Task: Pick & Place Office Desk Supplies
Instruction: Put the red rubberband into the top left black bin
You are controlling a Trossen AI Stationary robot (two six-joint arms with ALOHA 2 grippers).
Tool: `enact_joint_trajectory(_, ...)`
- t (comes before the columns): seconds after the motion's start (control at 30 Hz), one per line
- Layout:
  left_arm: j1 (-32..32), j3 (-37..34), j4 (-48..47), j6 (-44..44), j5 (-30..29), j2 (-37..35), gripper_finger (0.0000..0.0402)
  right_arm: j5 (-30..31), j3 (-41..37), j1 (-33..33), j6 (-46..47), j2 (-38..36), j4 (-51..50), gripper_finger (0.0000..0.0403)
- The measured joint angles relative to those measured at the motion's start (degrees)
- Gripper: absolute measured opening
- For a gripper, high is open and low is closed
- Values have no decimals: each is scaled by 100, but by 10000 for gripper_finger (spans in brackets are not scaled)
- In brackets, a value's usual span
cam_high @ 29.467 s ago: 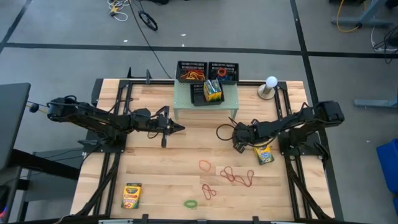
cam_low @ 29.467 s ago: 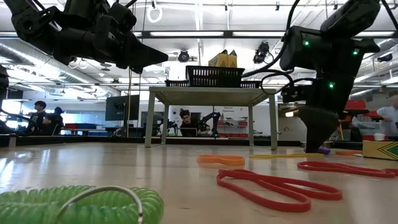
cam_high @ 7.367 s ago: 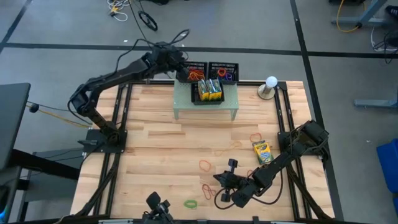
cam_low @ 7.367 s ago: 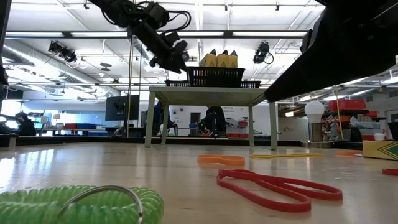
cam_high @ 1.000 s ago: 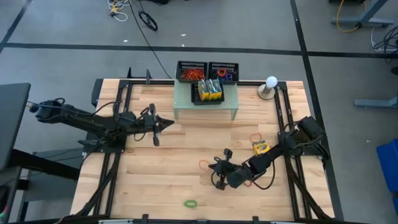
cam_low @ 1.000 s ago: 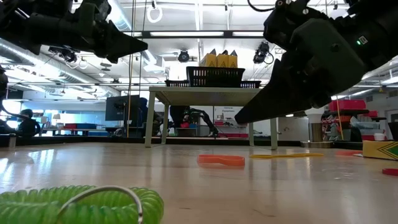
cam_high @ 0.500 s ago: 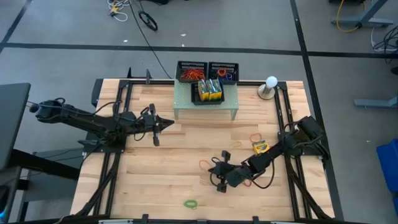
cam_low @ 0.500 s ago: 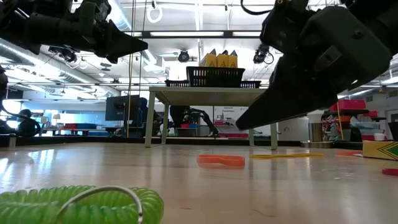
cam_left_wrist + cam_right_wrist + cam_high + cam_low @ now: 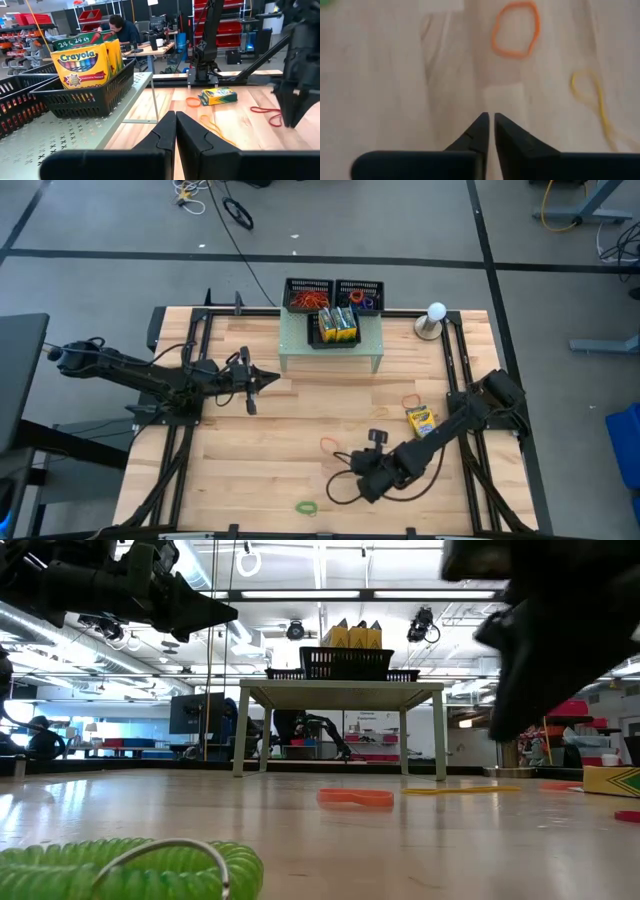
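Pale wood-plank counter (image 9: 250, 450) on a dark frame, grey floor around it with black tape lines and a loose cable. At the far edge stands a pale green perforated riser (image 9: 300, 350) carrying a black mesh tray (image 9: 312, 338) with three crayon boxes (image 9: 341, 323) upright in it; two more mesh trays (image 9: 290, 290) behind hold tangled rubber bands (image 9: 312, 300). A white ball on a stand (image 9: 434, 314) sits at the far right corner. Left tool (image 9: 272, 377) hangs over the counter's left half, short of the riser, fingers (image 9: 165, 131) clenched together on nothing. Right tool (image 9: 352, 465) is low over the near centre of the counter, its fingers (image 9: 481, 125) a sliver apart with nothing between them; bare wood beneath. Just ahead of it an orange band (image 9: 329, 444) lies flat, a thin yellow band (image 9: 590, 95) near that. A fourth crayon box (image 9: 419, 421) lies flat on the right side, an orange loop (image 9: 410, 399) just beyond it. A green coiled loop (image 9: 306, 507) lies near the front edge. Beyond: open workshop, ceiling lights, red storage bins, a person seated at a desk (image 9: 122, 27).
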Motion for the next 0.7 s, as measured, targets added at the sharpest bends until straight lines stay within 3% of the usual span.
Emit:
enact_joint_trajectory(0.17, 0, 0, 0, 0, 0, 0, 20, -171, 63, 372, 943, -6, -365, 90)
enact_joint_trajectory(0.4, 0, 0, 0, 0, 0, 0, 20, -168, -612, 1127, 2421, -4, -371, 146)
enact_joint_trajectory(0.7, 0, 0, -2, 0, 0, 2, 20, -350, -1032, 1445, 2897, -35, -271, 136)
